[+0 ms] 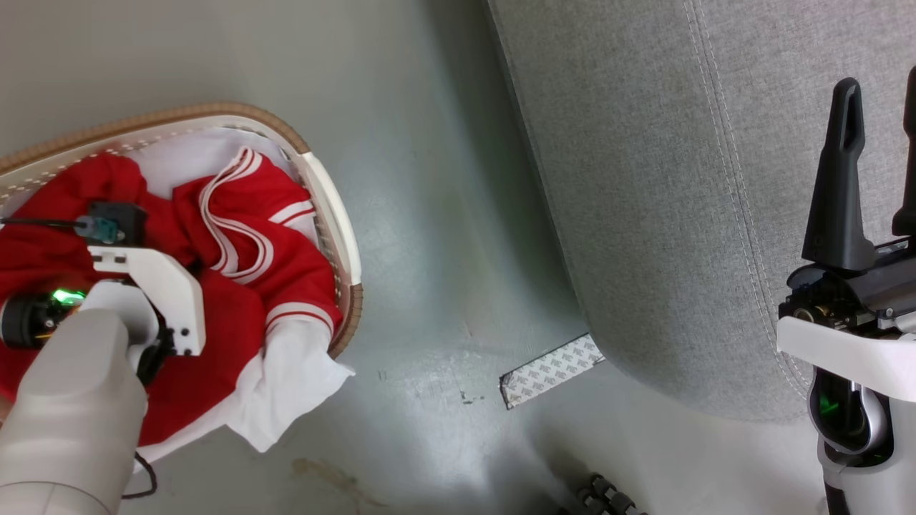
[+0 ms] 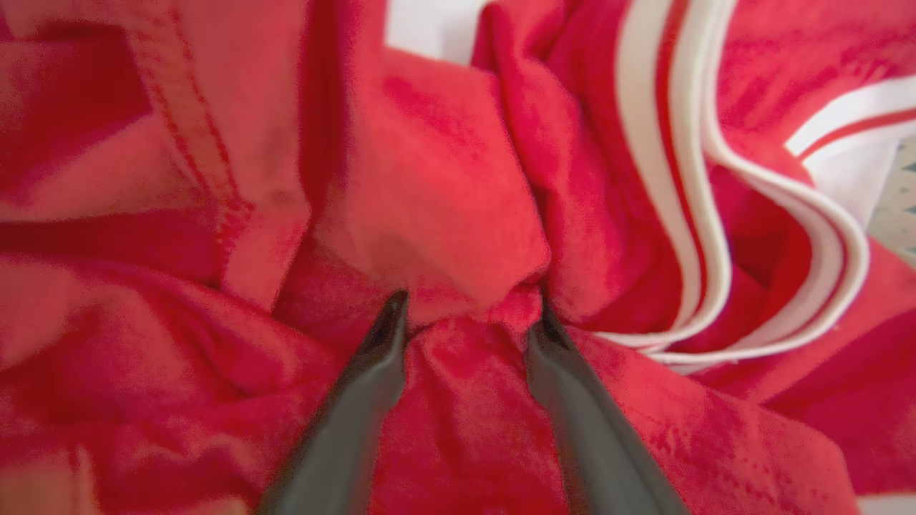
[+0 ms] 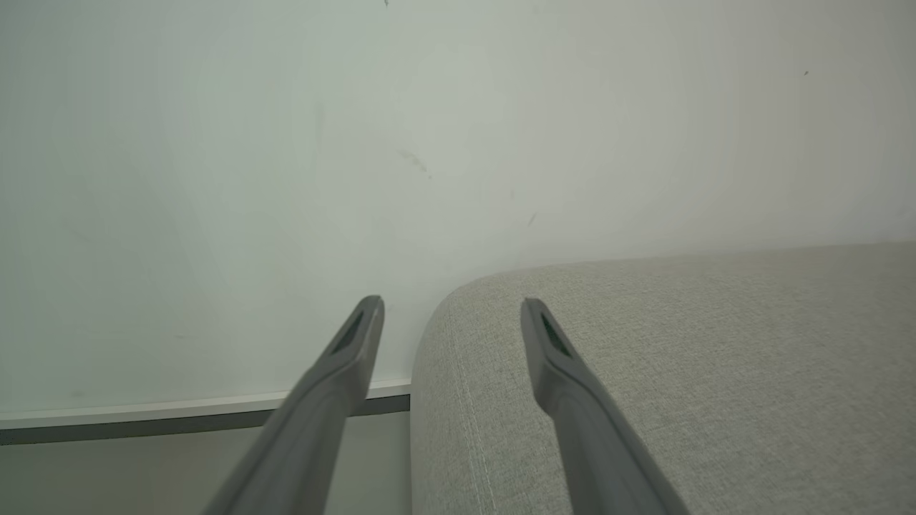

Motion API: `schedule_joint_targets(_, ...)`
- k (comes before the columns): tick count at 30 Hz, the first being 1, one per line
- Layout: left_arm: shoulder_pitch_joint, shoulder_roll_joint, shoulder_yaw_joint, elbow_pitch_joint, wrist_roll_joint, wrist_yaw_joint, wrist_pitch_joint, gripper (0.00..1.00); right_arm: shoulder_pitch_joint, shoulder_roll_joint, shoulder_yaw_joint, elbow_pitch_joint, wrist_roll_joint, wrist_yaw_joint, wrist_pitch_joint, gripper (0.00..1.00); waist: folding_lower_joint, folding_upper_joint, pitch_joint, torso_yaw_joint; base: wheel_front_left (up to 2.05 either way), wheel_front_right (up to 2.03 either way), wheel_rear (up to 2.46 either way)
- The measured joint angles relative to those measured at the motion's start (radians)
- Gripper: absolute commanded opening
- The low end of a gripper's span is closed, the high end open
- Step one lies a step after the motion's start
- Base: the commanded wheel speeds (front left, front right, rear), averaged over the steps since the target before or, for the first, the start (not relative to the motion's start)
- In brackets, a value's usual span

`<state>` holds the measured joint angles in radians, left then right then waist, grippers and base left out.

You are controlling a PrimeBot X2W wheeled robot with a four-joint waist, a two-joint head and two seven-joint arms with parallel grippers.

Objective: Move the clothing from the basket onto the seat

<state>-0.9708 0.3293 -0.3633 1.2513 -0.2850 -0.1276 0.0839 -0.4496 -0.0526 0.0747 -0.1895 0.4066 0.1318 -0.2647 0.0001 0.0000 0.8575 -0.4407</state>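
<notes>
The red clothing (image 1: 236, 286) with white stripe trim lies crumpled in the cream basket (image 1: 336, 214) at the left. My left arm reaches down into it, its wrist hiding the fingers in the head view. In the left wrist view my left gripper (image 2: 469, 315) is open, both tips pressed into the clothing (image 2: 444, 179) with a raised fold bunched between them. At the right, the big grey seat (image 1: 644, 179) runs from the top toward the bottom. My right gripper (image 1: 880, 82) hangs open over its right part, holding nothing. The right wrist view has that gripper (image 3: 451, 307) at the seat's rounded edge (image 3: 680, 357).
White cloth of the clothing spills over the basket's near rim onto the grey-green floor (image 1: 444, 214) between basket and seat. A patterned paper strip (image 1: 551, 370) lies by the seat's corner. A black ribbed part (image 1: 605, 497) shows at the bottom. A pale wall (image 3: 358, 143) stands behind the seat.
</notes>
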Motion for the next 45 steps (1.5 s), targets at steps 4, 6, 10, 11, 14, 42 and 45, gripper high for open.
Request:
schedule_joint_targets(4,0.007,-0.011,-0.011,0.007,-0.018,-0.001,-0.053,0.0,-0.002,0.0,-0.006,0.012,0.0,0.0,0.0,1.0,0.0,-0.0001,-0.018,0.012,0.0,0.0,0.0)
schedule_joint_targets(6,0.022,-0.021,-0.011,0.009,-0.031,-0.001,-0.077,0.0,-0.003,0.0,-0.003,0.022,-0.002,0.0,0.0,1.0,0.0,0.0,-0.038,0.018,0.0,0.0,0.0)
schedule_joint_targets(10,0.073,-0.051,-0.011,0.012,-0.066,-0.001,-0.131,0.0,-0.003,0.001,-0.005,0.035,-0.007,0.0,0.0,1.0,0.0,-0.0001,-0.101,0.029,0.0,0.0,0.0)
schedule_joint_targets(11,0.089,-0.059,-0.012,0.011,-0.077,-0.002,-0.147,0.0,-0.001,0.001,-0.005,0.04,-0.012,0.0,0.0,1.0,0.0,0.0,-0.121,0.032,0.0,0.0,0.0)
schedule_joint_targets(14,0.134,-0.087,-0.021,0.008,-0.111,-0.003,-0.181,0.0,0.013,0.002,-0.011,0.055,-0.038,0.0,0.0,1.0,-0.0001,0.0,-0.188,0.043,0.0,0.0,0.0)
schedule_joint_targets(42,0.354,-0.179,-0.181,-0.372,-0.307,-0.004,-0.345,0.0,0.251,-0.023,0.021,0.185,-0.092,0.0,0.0,1.0,-0.0005,0.0,-0.793,0.296,0.0,0.0,0.0)
schedule_joint_targets(45,0.353,-0.17,-0.173,-0.458,-0.305,-0.003,-0.345,0.0,0.273,-0.024,0.038,0.191,-0.085,0.0,0.0,1.0,-0.0005,0.0,-0.832,0.322,0.0,0.0,0.0)
